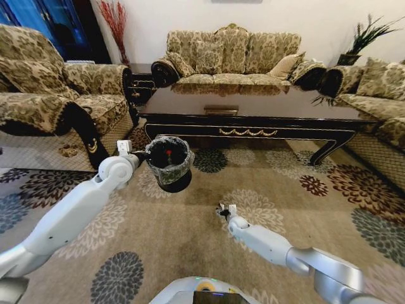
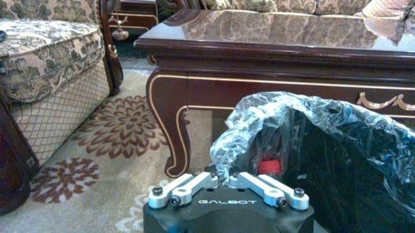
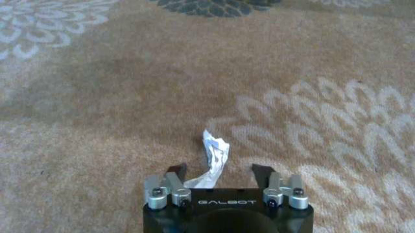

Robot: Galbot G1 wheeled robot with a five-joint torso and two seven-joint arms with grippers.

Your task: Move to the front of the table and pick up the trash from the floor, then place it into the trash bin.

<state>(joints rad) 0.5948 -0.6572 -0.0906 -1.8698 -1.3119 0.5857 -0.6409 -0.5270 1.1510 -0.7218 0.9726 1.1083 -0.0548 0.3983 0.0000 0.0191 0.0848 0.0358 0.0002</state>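
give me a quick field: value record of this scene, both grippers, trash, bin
left gripper: shut on the liner at the trash bin rim, bin held off the floor
right gripper: fingers open, low over the floor, crumpled white paper between them
bin contents: red cap visible inside
table: just behind the bin
paper status: not yet gripped

table (image 1: 253, 104): dark wood, glossy, mirror-like top. floor (image 3: 97, 97): matt, rough woven carpet. bin liner (image 2: 259, 121): thin crinkled shiny plastic. trash (image 3: 214, 155) between my fingers: crumpled white paper.
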